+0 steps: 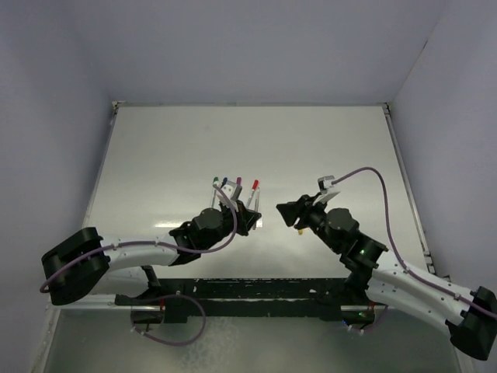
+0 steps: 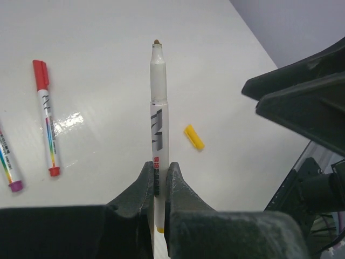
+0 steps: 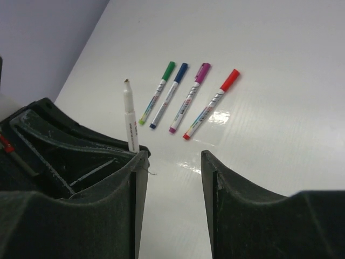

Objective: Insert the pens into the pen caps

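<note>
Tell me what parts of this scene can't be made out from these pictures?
1. Top view: the yellow cap is tiny beside the right hand; touching or apart cannot be told.
2. Left wrist view: the uncapped pen has its lower part mostly hidden between the fingers of the left hand; the magenta-ended pen is cut off by the left edge.
3. Right wrist view: the yellow cap does not show, out of frame or behind the right hand.

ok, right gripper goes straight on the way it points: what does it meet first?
Probably bare table, just past the open right gripper; then the red-capped pen. The left gripper with its pen sits left of that line. Depth unclear.
</note>
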You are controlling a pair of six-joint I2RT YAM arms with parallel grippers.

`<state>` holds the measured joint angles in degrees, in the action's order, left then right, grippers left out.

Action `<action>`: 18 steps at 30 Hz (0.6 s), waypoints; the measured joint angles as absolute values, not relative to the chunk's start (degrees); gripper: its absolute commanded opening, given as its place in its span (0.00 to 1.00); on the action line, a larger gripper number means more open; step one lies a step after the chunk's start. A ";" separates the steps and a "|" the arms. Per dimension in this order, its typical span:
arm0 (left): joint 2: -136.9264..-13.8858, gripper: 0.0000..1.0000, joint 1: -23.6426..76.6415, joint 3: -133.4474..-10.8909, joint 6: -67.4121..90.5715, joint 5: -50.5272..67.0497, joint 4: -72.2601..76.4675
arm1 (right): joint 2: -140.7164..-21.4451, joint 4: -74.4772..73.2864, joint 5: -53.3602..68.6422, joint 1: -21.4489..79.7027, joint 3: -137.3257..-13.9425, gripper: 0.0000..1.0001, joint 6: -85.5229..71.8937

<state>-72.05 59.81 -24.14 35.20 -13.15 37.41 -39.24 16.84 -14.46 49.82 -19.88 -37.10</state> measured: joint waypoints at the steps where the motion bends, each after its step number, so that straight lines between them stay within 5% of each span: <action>1: -71.46 0.00 59.79 -24.23 35.20 -13.61 35.46 | -38.39 14.22 -15.86 49.82 -20.73 0.45 -37.36; 9: -70.78 0.00 59.81 -27.46 34.57 -13.93 23.33 | -42.17 -13.17 -28.14 49.80 -29.30 0.42 -42.61; 18: -75.50 0.00 59.81 -30.50 34.24 -9.85 18.41 | -51.64 -21.71 -27.33 48.58 -29.50 0.44 -43.55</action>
<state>-75.50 59.81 -30.50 34.24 -9.85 18.41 -51.64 -21.71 -27.33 48.58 -29.50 -43.55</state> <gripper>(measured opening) 0.051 0.430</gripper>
